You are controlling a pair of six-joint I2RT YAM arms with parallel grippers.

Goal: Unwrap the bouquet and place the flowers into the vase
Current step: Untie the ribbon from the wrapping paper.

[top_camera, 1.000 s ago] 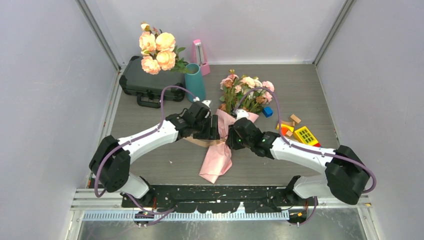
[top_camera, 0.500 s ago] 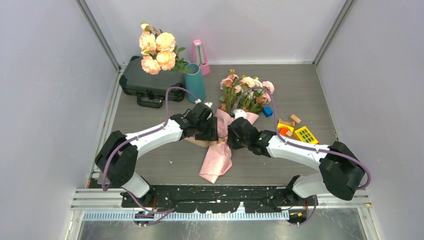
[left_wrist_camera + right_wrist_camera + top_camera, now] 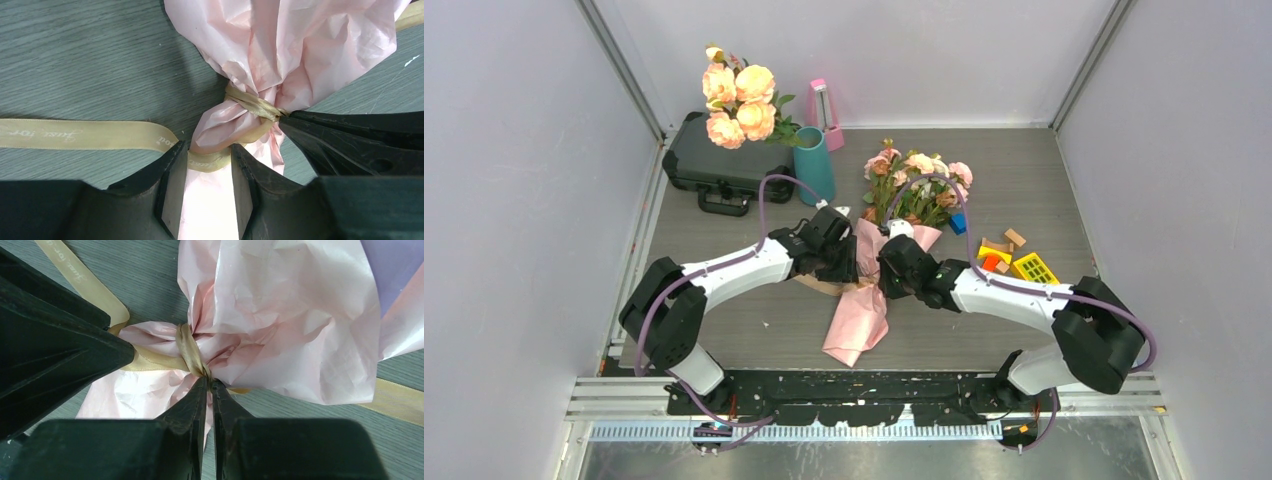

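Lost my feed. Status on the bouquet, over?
Left gripper open astride ribbon. Right gripper shut on ribbon knot. Bouquet tied, lying on table. Grippers crowd each other.

Pale pink bouquet paper (image 3: pixel 300 45), tan ribbon (image 3: pixel 85 134) w/ script print, teal vase (image 3: pixel 814 165), grey woodgrain table (image 3: pixel 1044 180)

A grey wood-grain table (image 3: pixel 1034 170) fills the floor of a booth with plain pale walls (image 3: pixel 514 200). At its far left corner lies a black carrying case (image 3: pixel 714 160), flat, its handle (image 3: pixel 724 208) turned toward the near side. A bunch of big peach-orange roses (image 3: pixel 739 95) with green leaves rises over the right end of the case. Just right of them, against the back wall, a pink metronome-shaped object (image 3: pixel 824 110) stands upright. On the right half of the table small toy blocks lie scattered: a blue block (image 3: pixel 960 224), two bare wooden blocks (image 3: pixel 1014 238), an orange block (image 3: pixel 992 262) and a yellow piece with green squares (image 3: pixel 1035 270).
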